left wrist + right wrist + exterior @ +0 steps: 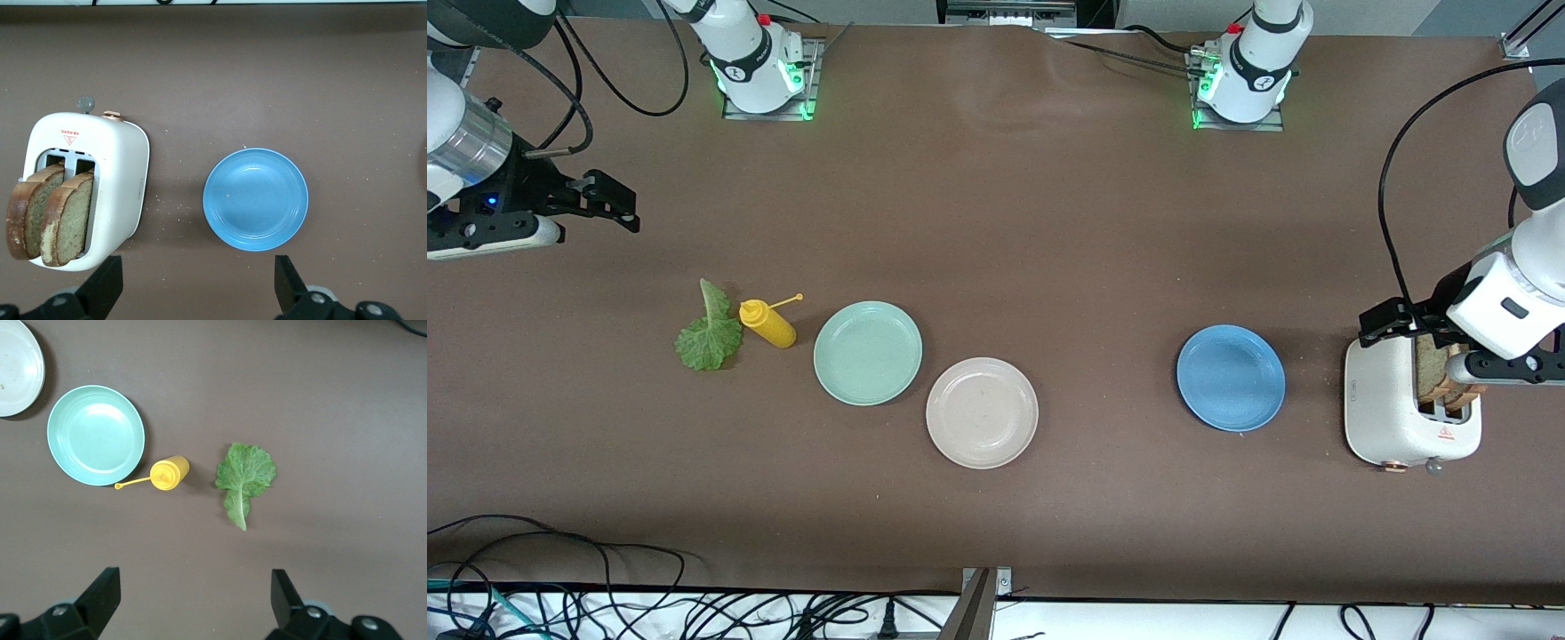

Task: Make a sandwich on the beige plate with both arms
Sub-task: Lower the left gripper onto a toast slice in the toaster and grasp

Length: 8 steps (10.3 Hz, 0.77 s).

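The beige plate (982, 412) lies bare near the table's middle; its edge shows in the right wrist view (17, 367). Two brown-crusted bread slices (50, 217) stand in the slots of a white toaster (117, 180) at the left arm's end, partly hidden by the left arm in the front view (1440, 378). A green lettuce leaf (710, 331) (245, 477) lies flat toward the right arm's end. My left gripper (1383, 324) (198, 287) hangs open and holding nothing above the toaster. My right gripper (614, 204) (193, 603) hangs open over bare table near the leaf.
A mint-green plate (868, 352) (96, 435) sits just beside the beige plate. A yellow squeeze bottle (768, 324) (170, 473) lies between it and the leaf. A blue plate (1231, 377) (255, 199) sits beside the toaster (1392, 418). Cables run along the front edge.
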Each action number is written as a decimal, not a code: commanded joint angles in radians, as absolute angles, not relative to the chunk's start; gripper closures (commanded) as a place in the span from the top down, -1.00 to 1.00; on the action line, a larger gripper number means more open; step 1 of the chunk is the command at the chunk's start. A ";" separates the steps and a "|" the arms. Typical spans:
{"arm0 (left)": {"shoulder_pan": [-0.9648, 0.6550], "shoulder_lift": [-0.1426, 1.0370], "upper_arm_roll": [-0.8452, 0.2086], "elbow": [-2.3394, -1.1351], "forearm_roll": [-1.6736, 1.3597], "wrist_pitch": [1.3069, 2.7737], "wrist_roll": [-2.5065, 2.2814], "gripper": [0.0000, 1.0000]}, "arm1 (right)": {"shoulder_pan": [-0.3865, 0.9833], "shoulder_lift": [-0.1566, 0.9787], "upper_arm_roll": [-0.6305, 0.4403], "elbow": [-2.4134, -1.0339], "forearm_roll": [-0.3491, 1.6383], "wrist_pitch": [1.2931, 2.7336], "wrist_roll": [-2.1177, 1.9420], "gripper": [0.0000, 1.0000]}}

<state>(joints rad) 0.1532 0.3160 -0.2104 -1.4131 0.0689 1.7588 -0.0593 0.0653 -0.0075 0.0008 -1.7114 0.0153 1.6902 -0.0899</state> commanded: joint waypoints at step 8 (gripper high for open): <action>0.340 0.397 -0.209 -1.401 0.081 1.763 0.254 1.00 | 0.066 -0.005 0.003 -1.687 0.018 1.667 -0.080 1.00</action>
